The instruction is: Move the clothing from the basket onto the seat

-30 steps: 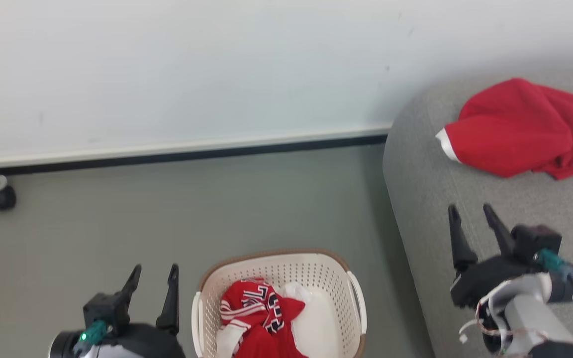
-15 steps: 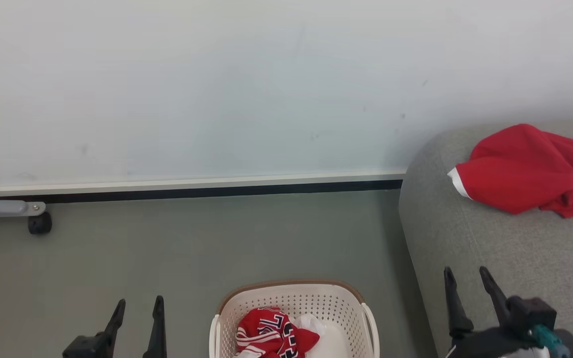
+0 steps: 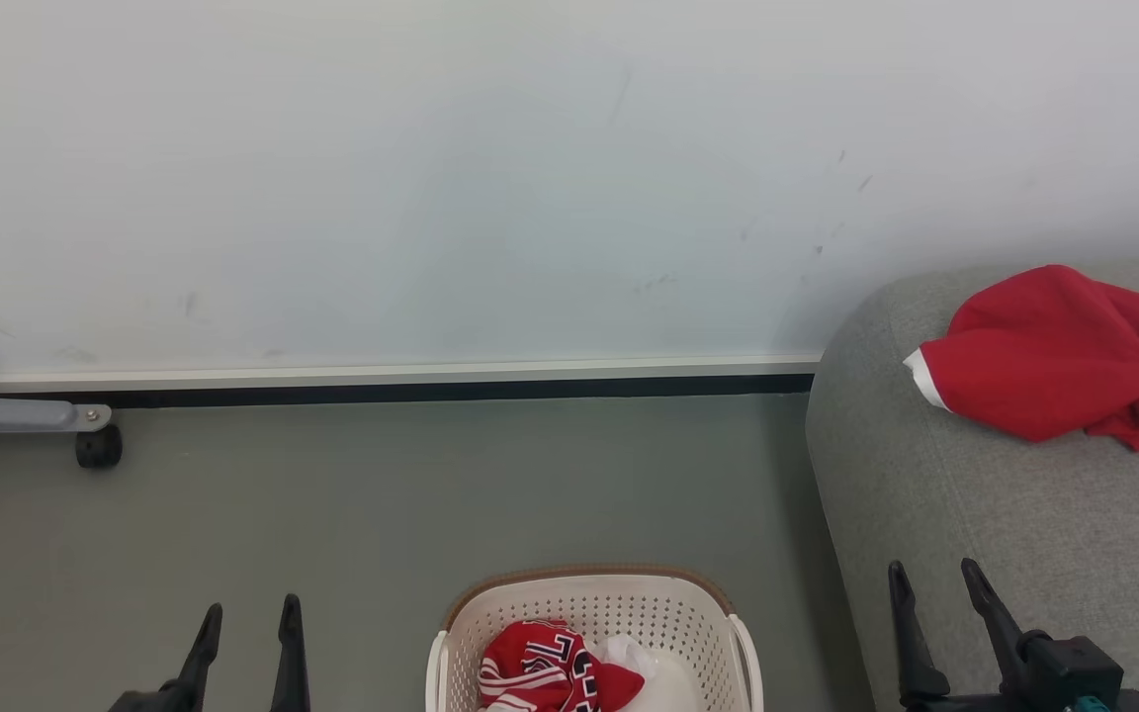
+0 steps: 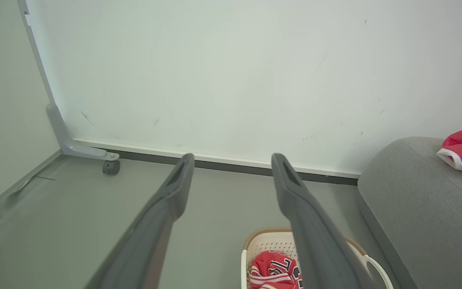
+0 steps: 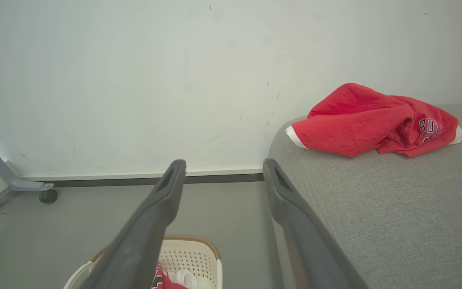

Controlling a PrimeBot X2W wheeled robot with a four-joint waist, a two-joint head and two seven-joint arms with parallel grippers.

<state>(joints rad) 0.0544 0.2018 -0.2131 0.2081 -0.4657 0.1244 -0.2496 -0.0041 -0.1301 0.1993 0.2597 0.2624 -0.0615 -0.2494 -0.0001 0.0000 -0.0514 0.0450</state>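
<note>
1. The left gripper point(image 3: 249, 611) stands at the lower left of the head view, above bare grey floor point(image 3: 431, 494). Its two dark fingers are spread wide, with nothing between them and nothing touching them.
2. Its own wrist view shows the same broad gap, with white wall point(image 3: 431, 198) and floor visible between the fingers. The basket point(image 3: 589, 603) lies low in that view (partly hidden behind one finger).
3. The right gripper point(image 3: 931, 572) stands at the lower right of the head view, over the near part of the seat point(image 3: 975, 514). Its jaws also gape wide and hold nothing. I cannot tell whether the fingers touch the grey upholstery.
4. The basket sits on the floor between the two grippers, just beside the seat's rounded end and apart from both sets of fingers.
5. Inside the basket lies a crumpled jersey piece point(image 3: 540, 667), red with white stripes and dark white-edged lettering. It sits toward the basket's left side, against some pale white fabric point(image 3: 634, 655).
6. A second red piece point(image 3: 1054, 366), with white trim at one edge and small lettering, lies bunched on the seat close to the wall, well apart from the right gripper.
7. At the far left, a grey frame leg point(image 3: 6, 413) on a black caster point(image 3: 98, 447) stands at the foot of the wall.
</note>
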